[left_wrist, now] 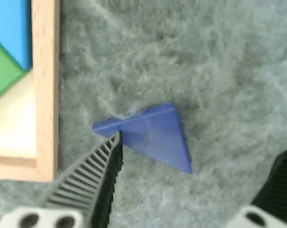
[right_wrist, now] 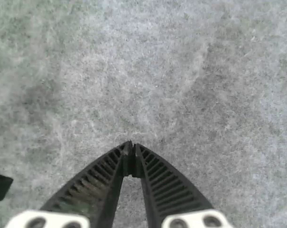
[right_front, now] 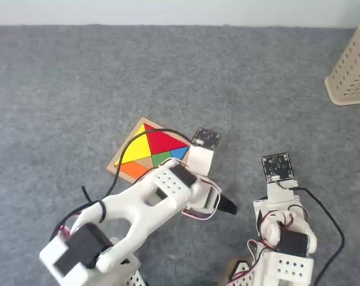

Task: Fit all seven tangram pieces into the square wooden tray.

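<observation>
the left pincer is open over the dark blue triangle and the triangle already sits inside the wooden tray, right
Not quite. The left pincer is open over the dark blue triangle, but the triangle lies on the grey carpet just outside the wooden tray, not inside it. The left wrist view shows this.

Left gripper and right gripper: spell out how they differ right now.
The left gripper is open, jaws wide apart; the right gripper is shut, tips touching. The left gripper has one fingertip against the blue triangle, next to the wooden tray; the right gripper is over bare grey carpet. Both have black fingers pointing down at that carpet.
</observation>
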`<state>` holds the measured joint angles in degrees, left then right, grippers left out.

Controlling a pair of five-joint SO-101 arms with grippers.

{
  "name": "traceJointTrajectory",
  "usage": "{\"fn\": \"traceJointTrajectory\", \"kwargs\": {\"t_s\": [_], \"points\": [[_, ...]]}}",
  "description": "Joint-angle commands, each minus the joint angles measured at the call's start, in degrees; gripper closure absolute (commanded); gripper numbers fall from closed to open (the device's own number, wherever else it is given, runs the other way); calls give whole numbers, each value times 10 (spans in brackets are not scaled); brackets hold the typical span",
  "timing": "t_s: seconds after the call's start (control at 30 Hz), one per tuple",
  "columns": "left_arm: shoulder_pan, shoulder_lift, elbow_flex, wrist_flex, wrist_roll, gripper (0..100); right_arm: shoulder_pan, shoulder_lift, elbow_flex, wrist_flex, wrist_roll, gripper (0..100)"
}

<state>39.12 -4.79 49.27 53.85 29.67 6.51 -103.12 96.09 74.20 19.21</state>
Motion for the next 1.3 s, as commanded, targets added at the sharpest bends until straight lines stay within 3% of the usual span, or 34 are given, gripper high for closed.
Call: {"fn": "traceJointTrajectory", "kwargs": {"t_s": [0.0,0.3,0.63,0.83,1.03,1.27], "points": [[2,51,-14,-12,-43,544,7,-8,4,-7,6,992],[0,11,-17,-12,84,544,7,-8,4,-7,6,992],[-120,11,-13,-4,87,544,7,-8,4,-7,6,992],[-86,11,-13,30,84,544,7,-8,4,-7,6,992],[-23,11,-16,91,33,544,7,-8,4,-7,6,992],[-18,11,-15,47,32,544,7,-8,4,-7,6,992]]}}
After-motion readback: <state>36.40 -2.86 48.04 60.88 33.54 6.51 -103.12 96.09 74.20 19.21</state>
